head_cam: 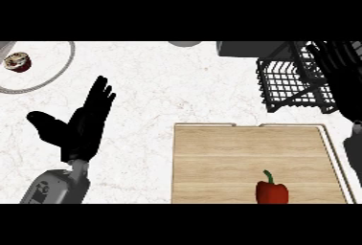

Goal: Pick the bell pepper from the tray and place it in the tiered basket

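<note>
Your left hand [79,125] has its fingers straight and held close together, pointing up and a little to the right, with the thumb spread well out to the left; nothing is between them and nothing touches them. The hand stands over bare white counter [163,91], and its grey forearm [58,186] comes in from the lower left edge of the head view. Of your right hand [354,148] you see most at the upper right, in front of the tiered basket, with its fingers extended. Move outward from the left hand and you come to the wooden tray [240,153], which fills the lower right part of the view with its left rim well apart from the hand. The red bell pepper [271,191] sits on the tray near its lower edge, right of the tray's middle, with its green stem pointing up; neither hand touches it. Beyond the tray's top rim, in the upper right corner, stands the black wire tiered basket [297,83], close to the tray but not touching it, with a grey block [251,49] just beside it on the left. Far off at the upper left lies a round plate [60,72], cut by the edge, and on it a small cupcake [17,62].
</note>
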